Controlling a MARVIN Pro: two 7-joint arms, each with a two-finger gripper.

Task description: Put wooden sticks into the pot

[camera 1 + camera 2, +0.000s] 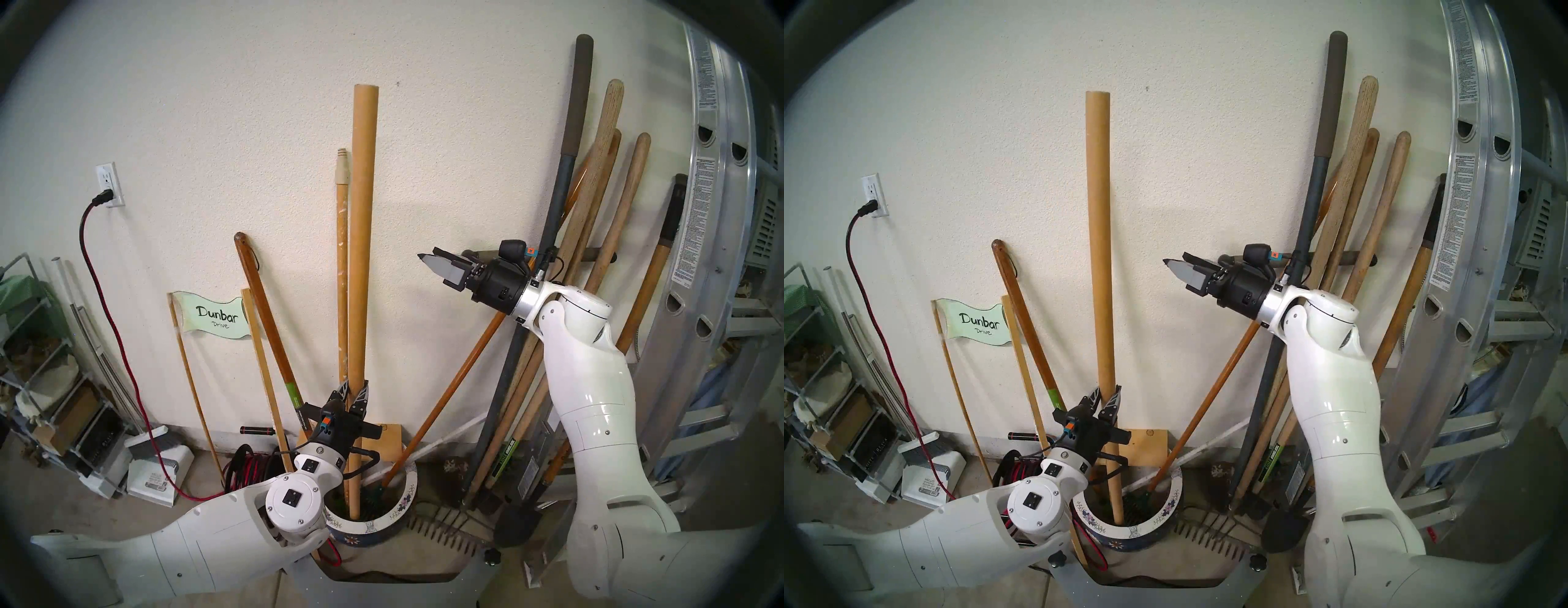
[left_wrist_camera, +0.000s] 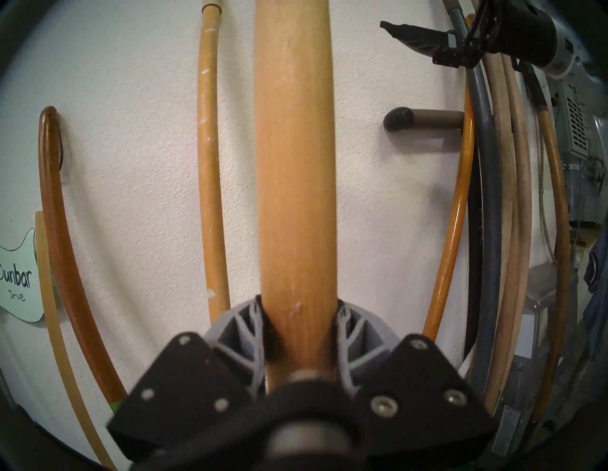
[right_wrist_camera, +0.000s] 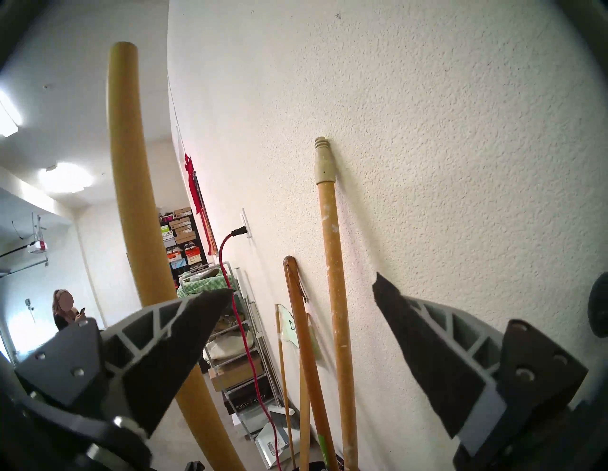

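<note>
The plain thick tan pole [image 1: 362,254] [image 1: 1100,254] stands upright with its foot inside the pot [image 1: 405,496] [image 1: 1168,507], a blue planter with a white flowered rim. My left gripper [image 1: 354,390] [image 1: 1105,399] is shut on this pole low down; its fingers [image 2: 243,332] press both sides of the pole [image 2: 292,164]. The thinner paint-flecked pole with a cream threaded tip [image 1: 342,276] [image 2: 209,164] [image 3: 335,263] leans on the wall just left of it, its foot hidden behind my left gripper. My right gripper [image 1: 428,259] [image 3: 302,284] is open and empty, in the air right of both poles.
An orange-handled rake [image 1: 445,382] leans in the pot. A dark-brown handle with a cord loop [image 1: 263,305], a thin slat and a "Dunbar Drive" sign [image 1: 216,316] lean at the left. Garden tools [image 1: 594,254] and a ladder [image 1: 712,212] crowd the right. A red cord [image 1: 91,276] hangs from the outlet.
</note>
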